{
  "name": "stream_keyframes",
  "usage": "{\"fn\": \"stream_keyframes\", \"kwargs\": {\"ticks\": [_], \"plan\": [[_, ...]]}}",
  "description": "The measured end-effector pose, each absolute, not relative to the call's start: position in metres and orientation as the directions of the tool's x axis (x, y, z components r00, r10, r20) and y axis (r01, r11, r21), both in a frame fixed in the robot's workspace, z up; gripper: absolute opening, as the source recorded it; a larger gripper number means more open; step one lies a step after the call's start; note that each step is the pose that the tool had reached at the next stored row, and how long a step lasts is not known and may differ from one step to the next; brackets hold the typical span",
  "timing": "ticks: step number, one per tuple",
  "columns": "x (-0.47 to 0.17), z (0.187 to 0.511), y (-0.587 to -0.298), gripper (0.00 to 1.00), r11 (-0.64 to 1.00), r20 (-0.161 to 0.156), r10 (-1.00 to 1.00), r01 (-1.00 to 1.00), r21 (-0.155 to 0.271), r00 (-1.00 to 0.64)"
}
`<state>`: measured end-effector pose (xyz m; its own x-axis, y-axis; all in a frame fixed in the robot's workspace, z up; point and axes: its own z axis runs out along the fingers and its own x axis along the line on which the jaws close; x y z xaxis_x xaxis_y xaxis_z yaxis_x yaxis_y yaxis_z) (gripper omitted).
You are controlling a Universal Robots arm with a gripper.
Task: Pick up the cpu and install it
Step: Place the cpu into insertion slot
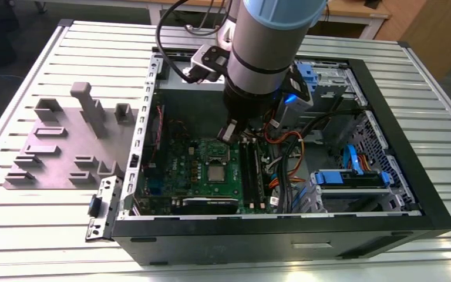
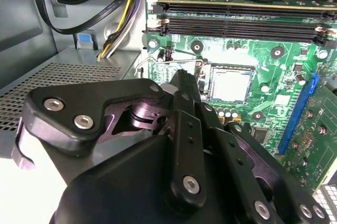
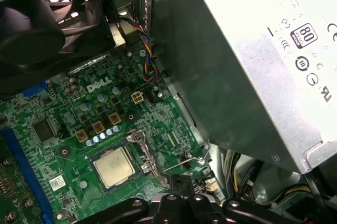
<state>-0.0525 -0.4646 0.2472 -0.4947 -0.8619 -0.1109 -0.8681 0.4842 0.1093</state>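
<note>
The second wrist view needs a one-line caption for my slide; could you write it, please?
The claw hangs above the green motherboard, beside the cpu lying in its socket.

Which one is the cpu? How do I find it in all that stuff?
Look inside the open black computer case on the slatted table and find the green motherboard lying flat in it. Near the middle of that board sits the cpu, also seen in both wrist views. It is the only plain, smooth silvery square there; the parts around it are long black slots, small round caps and wires.
</note>
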Motion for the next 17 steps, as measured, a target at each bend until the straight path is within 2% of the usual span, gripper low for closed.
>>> {"fn": "stream_keyframes", "kwargs": {"ticks": [17], "plan": [[-0.0525, 0.2467, -0.4705, 0.11, 0.484, -0.111, -0.862, -0.868, 0.109, -0.495]]}}
